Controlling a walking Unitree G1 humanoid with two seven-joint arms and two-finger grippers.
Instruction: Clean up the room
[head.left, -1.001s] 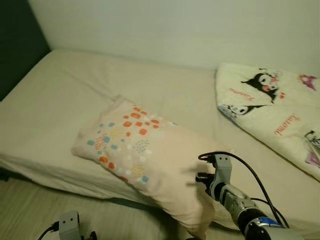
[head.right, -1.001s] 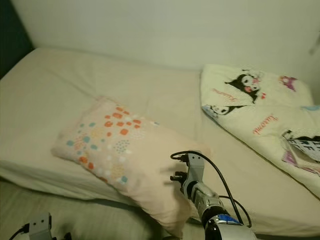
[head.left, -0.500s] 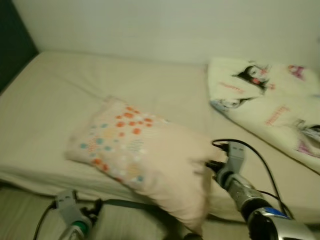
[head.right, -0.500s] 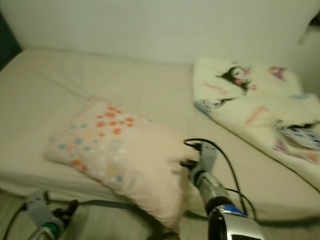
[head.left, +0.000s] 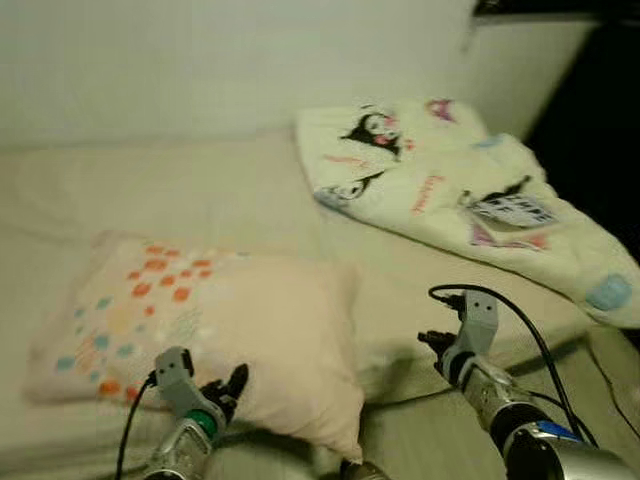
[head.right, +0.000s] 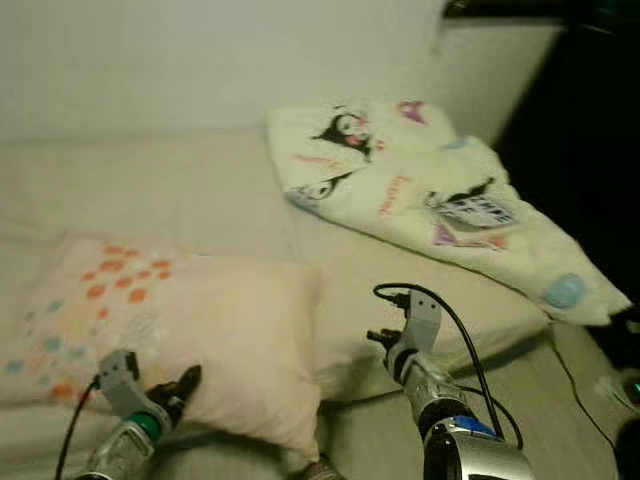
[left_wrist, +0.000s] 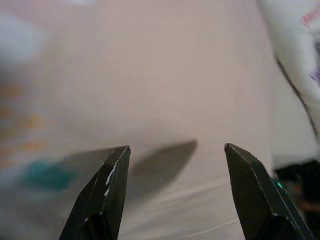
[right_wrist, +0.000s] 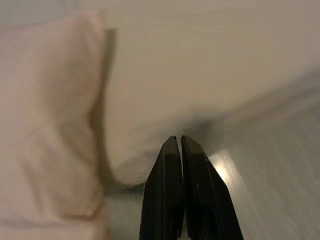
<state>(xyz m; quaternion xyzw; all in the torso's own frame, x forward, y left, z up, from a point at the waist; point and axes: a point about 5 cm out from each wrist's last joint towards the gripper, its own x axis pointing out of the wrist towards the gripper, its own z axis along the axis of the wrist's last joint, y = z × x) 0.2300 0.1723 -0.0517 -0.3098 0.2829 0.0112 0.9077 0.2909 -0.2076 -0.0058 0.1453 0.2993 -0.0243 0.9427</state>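
Note:
A pale pink pillow (head.left: 250, 330) with orange and teal dots lies at the front edge of the bed (head.left: 200, 200). My left gripper (left_wrist: 175, 147) is open just in front of the pillow's near side, and its fingers (head.left: 233, 383) point at the pillow from the front and slightly above. To the right of the pillow my right gripper (right_wrist: 178, 139) is shut and holds nothing. It hovers over the bed's front edge (head.left: 400, 365), apart from the pillow (right_wrist: 50, 125). A cream blanket (head.left: 440, 190) with cartoon prints lies crumpled on the bed's right side.
The wall (head.left: 200, 60) runs behind the bed. A dark gap (head.left: 600, 110) opens at the far right. Pale floor (head.left: 430, 440) lies in front of the bed, with a thin cable (head.left: 605, 385) on it at the right.
The camera has swung to the right. My left arm has risen to the pillow's near side. My right gripper, earlier at the pillow's right part, now sits beside it over the bed edge.

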